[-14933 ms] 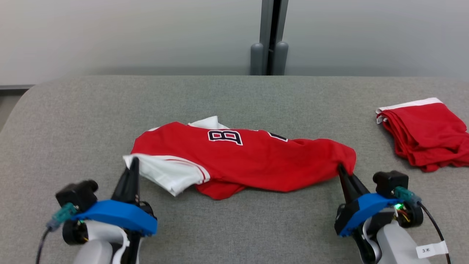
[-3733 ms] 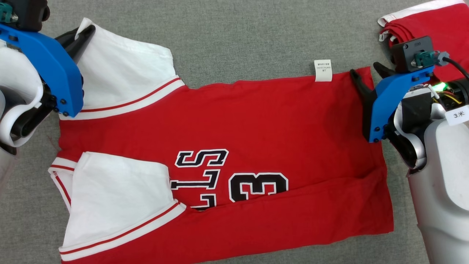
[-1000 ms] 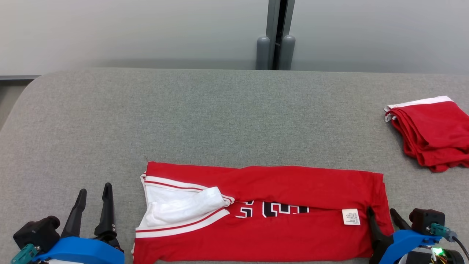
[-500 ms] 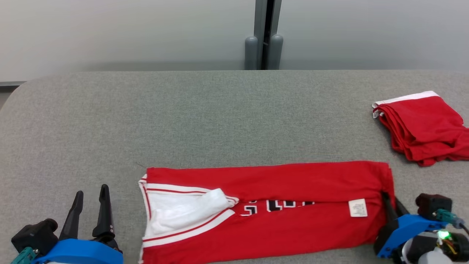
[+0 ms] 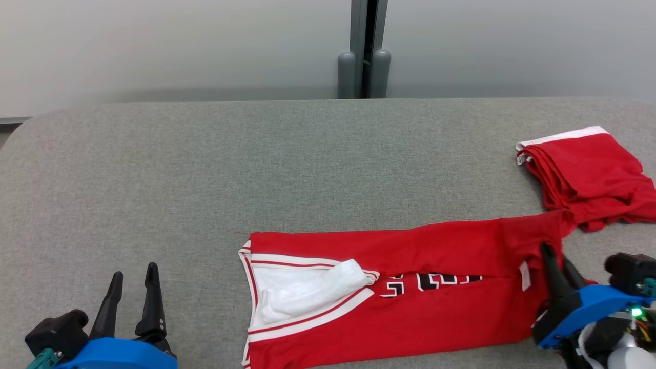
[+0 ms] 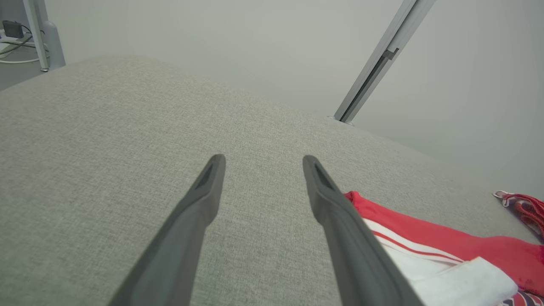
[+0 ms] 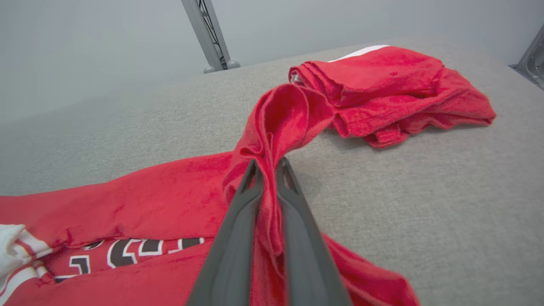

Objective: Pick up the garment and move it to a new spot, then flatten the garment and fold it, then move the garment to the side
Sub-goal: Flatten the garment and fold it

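On the table (image 5: 205, 169), the right gripper (image 7: 268, 162) pinched the jersey (image 5: 435, 246) between closed fingers; the left gripper (image 5: 134, 270) gaped wide, holding nothing, apart from it.

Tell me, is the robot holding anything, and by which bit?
The right pincer is shut on the bunched hem end of the red shirt. The left pincer is open, holding nothing.
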